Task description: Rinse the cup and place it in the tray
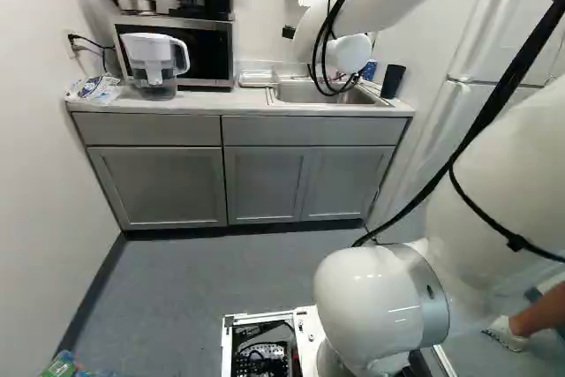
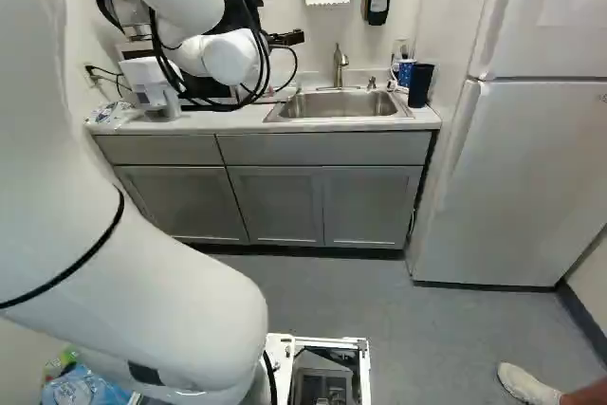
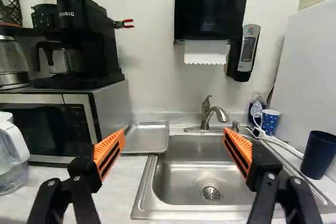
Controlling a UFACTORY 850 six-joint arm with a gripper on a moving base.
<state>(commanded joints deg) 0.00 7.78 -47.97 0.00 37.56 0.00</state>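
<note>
One hand [image 2: 286, 37], black, two-fingered, orange-padded: standing wide, its pads [image 3: 109, 150] facing each other and gripping nothing, the arm holding it out toward the counter [image 1: 203, 105]. Two cups: the dark one [image 3: 318, 154] standing upright on the counter beside the sink [image 3: 205, 174], on the fridge [image 2: 512, 168] side; the spotted one [image 3: 270, 121] standing behind it, nearer the wall. Which of them the task is meaning, one cannot tell; neither is touching the hand. One tray [image 3: 147, 137], metal, shallow: lying on the counter between microwave [image 1: 207, 50] and sink, ahead of the hand. One faucet [image 3: 215, 114], rising behind the basin and curving over it; no water is running. One drain [image 3: 211, 193], showing in the sink's floor. One white cord [image 3: 283, 144], trailing along the counter near both cups. One pitcher [image 1: 148, 49], clear with white lid and handle, standing before the microwave. One coffee maker [image 3: 79, 35], black, sitting on the microwave. One towel dispenser [image 3: 210, 9], hanging on the wall, white paper showing below; one soap dispenser [image 3: 248, 51], hanging beside it.
</note>
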